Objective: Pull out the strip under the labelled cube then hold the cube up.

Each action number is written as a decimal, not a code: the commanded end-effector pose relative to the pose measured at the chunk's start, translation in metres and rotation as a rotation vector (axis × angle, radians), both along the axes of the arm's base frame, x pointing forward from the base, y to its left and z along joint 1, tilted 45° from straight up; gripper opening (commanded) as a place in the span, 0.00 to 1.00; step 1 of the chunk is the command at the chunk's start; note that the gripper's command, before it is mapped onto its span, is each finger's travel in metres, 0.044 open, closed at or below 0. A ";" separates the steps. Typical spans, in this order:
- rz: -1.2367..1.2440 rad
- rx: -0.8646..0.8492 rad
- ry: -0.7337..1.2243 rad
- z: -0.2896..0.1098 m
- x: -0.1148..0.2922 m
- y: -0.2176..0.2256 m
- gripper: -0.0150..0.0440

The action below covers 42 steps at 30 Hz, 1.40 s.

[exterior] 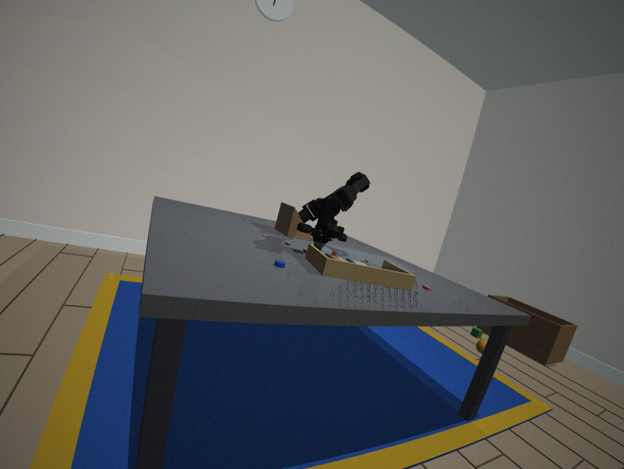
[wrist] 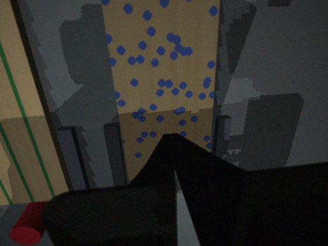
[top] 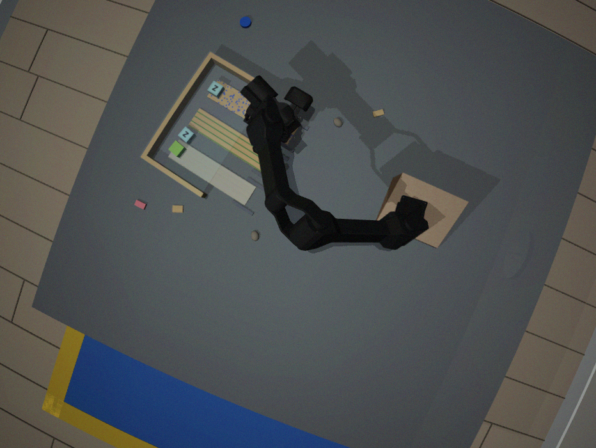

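A light-blue cube marked Z (top: pixel 215 88) sits on the far end of the blue-dotted strip (top: pixel 231 99) (wrist: pixel 158 74). A second light-blue Z cube (top: pixel 185 134) sits between the green-striped strip (top: pixel 224 136) (wrist: pixel 26 95) and the plain pale strip (top: pixel 211 169). A green cube (top: pixel 176 148) rests on the pale strip's far end. My gripper (exterior: pixel 319 246) (wrist: pixel 169 140) is shut, with nothing visible between its fingertips. In the wrist view its tips overlap the dotted strip's near part. The arm and fingers hide that strip's near end; contact cannot be told.
A low wooden wall (top: pixel 176 105) (exterior: pixel 368 273) borders the strips. Dark rails (wrist: pixel 114 151) (wrist: pixel 222 135) flank the dotted strip. A red cylinder (wrist: pixel 25 235) (exterior: pixel 334 252) stands near the striped strip. A blue disc (top: pixel 245 21) (exterior: pixel 279 264), pebbles (top: pixel 337 122) (top: pixel 254 235) and a brown box (top: pixel 453 202) lie outside.
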<state>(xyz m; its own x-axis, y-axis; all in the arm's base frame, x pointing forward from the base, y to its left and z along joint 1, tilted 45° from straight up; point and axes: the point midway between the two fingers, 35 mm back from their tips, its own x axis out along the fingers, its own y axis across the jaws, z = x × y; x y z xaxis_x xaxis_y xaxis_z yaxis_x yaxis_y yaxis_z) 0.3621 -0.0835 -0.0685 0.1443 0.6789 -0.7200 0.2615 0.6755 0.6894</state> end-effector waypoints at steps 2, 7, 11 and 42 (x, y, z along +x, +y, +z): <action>0.005 0.006 0.003 -0.002 0.001 0.004 0.25; 0.005 0.006 0.003 -0.003 0.002 0.004 0.25; 0.005 0.006 0.003 -0.003 0.003 0.004 0.25; 0.005 0.007 0.006 -0.002 -0.039 0.017 0.25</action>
